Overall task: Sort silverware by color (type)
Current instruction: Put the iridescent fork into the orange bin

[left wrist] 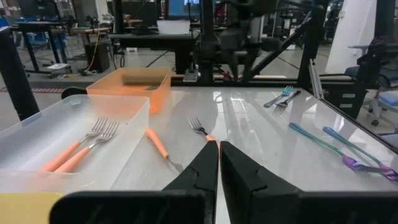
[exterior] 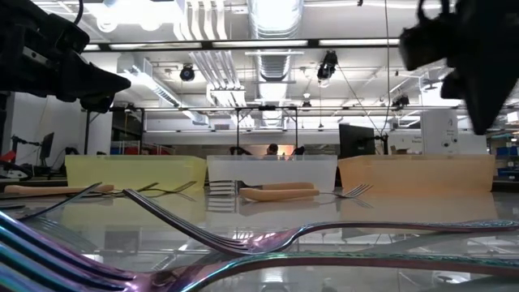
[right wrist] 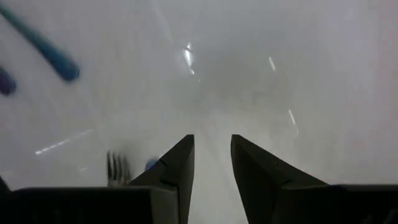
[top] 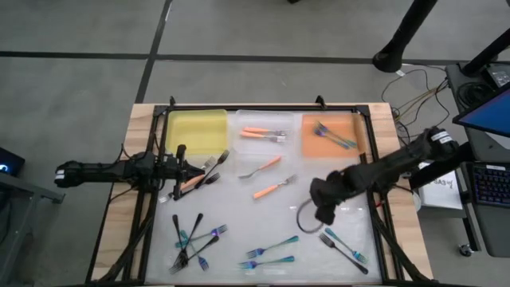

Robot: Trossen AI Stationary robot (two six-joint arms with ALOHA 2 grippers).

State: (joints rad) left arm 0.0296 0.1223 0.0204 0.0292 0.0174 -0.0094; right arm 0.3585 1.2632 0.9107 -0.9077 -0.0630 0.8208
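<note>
My bench stands in an open robotics lab, not a home. Overhead, bare ducts (exterior: 272, 20) and strip lights (exterior: 142, 77) run across an unfinished ceiling. Beyond the tabletop's far edge, workbenches (left wrist: 46, 28), cables (left wrist: 93, 53) and metal frames (left wrist: 249, 37) fill the floor. Off the tabletop's right edge sit a laptop (top: 488, 100), a keyboard (top: 488, 187) and loose wires (top: 418, 84) on grey concrete floor (top: 72, 88). A black frame (top: 263, 108) rings my work surface.

Bright ceiling lights (exterior: 268, 16) are reflected as glare on the tabletop (left wrist: 249, 124); the right wrist view is blurred throughout.
</note>
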